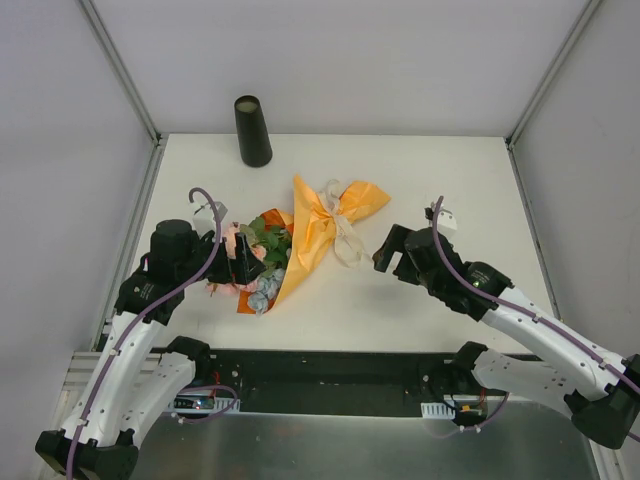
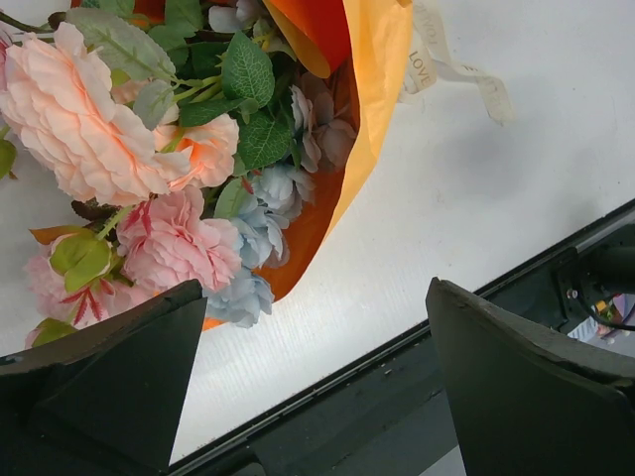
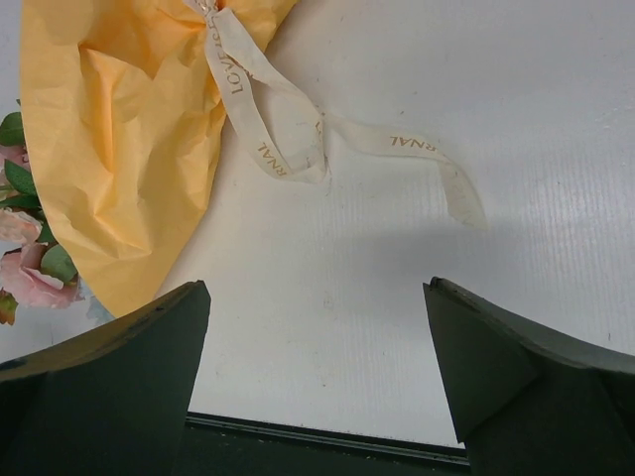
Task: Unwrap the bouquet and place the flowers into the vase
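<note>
bouquet [image 1: 300, 240] lies mid-table, vase [image 1: 253, 131] at twelve o'clock. left gripper [image 2: 316, 297] at its nine, right gripper [image 3: 316, 288] at three, both spread wide, holding nothing. paper [image 3: 119, 129] seems light, crinkly; pinch the ribbon tail [image 3: 397, 144].

You have the vase [image 1: 253, 131] upright by the table's [image 1: 450, 170] far edge, toward the far-left corner. The bouquet [image 1: 310, 235] lies on its side left of centre, paper on and ribbon [image 1: 347, 230] tied. Its flowers [image 1: 265, 248] point at the near-left corner. Your left gripper [image 1: 232, 262] is well above the blooms. Your right gripper [image 1: 393, 256], jaws spread and holding nothing, sits just beside the ribbon's tails.
</note>
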Robot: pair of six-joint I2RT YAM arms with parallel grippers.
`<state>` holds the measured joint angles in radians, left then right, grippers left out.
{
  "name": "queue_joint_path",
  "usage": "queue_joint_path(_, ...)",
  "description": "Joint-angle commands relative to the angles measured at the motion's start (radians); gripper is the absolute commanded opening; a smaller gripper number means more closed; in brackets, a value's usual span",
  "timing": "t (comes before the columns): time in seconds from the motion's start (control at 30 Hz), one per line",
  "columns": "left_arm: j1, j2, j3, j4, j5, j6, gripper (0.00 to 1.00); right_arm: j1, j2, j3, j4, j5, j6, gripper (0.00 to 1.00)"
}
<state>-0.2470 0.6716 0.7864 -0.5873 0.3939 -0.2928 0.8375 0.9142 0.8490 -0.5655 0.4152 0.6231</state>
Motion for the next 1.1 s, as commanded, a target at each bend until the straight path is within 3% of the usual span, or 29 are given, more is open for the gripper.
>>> queue_joint_path(0.0,0.006,-0.006,-0.001,0.029,0.017,0.027,0.99,0.003,-0.006,0.053,0.013,0.036,-0.019,0.99)
queue_joint_path(0.4,0.006,0.040,0.005,0.037,0.062,-0.022,0.95,0.000,0.020,0.039,0.091,0.168,-0.192,0.99)
queue_joint_path(0.53,0.005,0.075,0.022,0.038,0.114,-0.061,0.92,-0.020,0.080,0.024,0.177,0.134,-0.301,0.96)
queue_joint_path(0.8,-0.014,0.163,0.017,0.047,0.109,-0.120,0.86,-0.219,0.251,-0.045,0.402,-0.280,-0.364,0.61)
queue_joint_path(0.9,-0.038,0.229,0.036,0.047,0.126,-0.121,0.84,-0.264,0.328,-0.059,0.521,-0.375,-0.417,0.55)
queue_joint_path(1.0,-0.067,0.281,0.071,0.050,0.117,-0.121,0.83,-0.302,0.435,-0.016,0.529,-0.404,-0.428,0.46)
queue_joint_path(1.07,-0.089,0.307,0.094,0.055,0.105,-0.118,0.83,-0.337,0.495,0.008,0.535,-0.511,-0.425,0.47)
